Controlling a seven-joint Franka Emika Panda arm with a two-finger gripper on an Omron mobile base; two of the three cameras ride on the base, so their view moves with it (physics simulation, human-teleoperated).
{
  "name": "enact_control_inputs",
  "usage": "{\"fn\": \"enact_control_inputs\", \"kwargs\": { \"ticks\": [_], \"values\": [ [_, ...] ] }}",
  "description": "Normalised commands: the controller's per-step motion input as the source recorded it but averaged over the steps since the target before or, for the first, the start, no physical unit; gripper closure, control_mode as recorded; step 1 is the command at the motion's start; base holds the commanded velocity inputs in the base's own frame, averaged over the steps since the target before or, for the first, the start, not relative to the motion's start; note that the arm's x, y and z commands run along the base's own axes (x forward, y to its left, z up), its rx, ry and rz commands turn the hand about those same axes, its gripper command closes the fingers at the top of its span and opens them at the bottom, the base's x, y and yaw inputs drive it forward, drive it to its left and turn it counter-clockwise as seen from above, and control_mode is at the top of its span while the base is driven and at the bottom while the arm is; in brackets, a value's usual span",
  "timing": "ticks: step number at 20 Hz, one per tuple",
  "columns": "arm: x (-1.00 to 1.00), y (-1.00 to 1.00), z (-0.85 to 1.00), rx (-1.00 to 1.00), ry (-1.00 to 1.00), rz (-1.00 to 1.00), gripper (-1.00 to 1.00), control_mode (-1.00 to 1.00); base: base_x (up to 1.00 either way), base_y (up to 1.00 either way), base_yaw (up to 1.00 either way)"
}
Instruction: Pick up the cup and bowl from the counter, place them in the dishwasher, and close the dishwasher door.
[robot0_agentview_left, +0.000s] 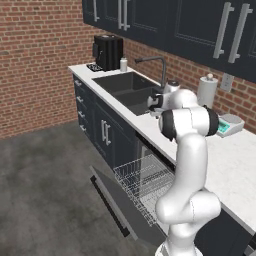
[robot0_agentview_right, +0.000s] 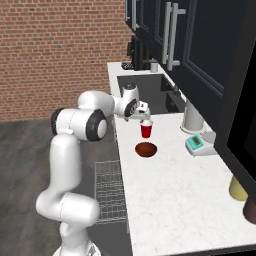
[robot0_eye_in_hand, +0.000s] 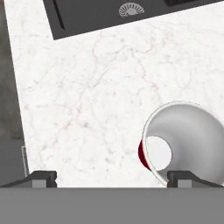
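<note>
Red cup upright on the white marble counter, close to the front edge and a little short of the sink; seen from above in the hand view as a wide white mouth with a sliver of red wall. Just beyond it along the counter, nearer the camera in the right base view, the dark reddish-brown bowl, apart from the cup and also near the front edge. Directly over the cup, the gripper pointing down, jaws spread wide with nothing between them; in the hand view one dark tip low at the left over bare marble, the other at the cup's rim, contact not clear. Below the counter edge, the dishwasher door dropped open and the silver wire rack pulled out over it, no dishes seen in it. Farther back toward the wall, a teal-and-white kitchen scale and a grey paper-towel roll; at the far end past the sink, a black coffee machine.
</note>
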Motion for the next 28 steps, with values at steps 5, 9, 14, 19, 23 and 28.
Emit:
{"fn": "enact_control_inputs", "kwargs": {
  "ticks": [5, 9, 14, 19, 23, 28],
  "values": [
    [0.71, -0.07, -0.11, 0.00, 0.00, 0.00, -1.00, -1.00, 0.00, 0.00, 0.00],
    [0.64, -0.17, -0.25, 0.00, 0.00, 0.00, -1.00, -1.00, 0.00, 0.00, 0.00],
    [0.18, -0.26, -0.45, 0.00, 0.00, 0.00, -1.00, -1.00, 0.00, 0.00, 0.00],
    [-0.20, -0.11, -0.54, -0.02, 0.07, 0.00, -1.00, -1.00, 0.00, 0.00, 0.00],
    [-0.82, 0.01, -0.44, -0.04, 0.10, 0.00, -1.00, -1.00, 0.00, 0.00, 0.00],
    [-0.81, 0.02, -0.35, -0.03, 0.09, 0.00, -1.00, -1.00, 0.00, 0.00, 0.00]
  ]
}}
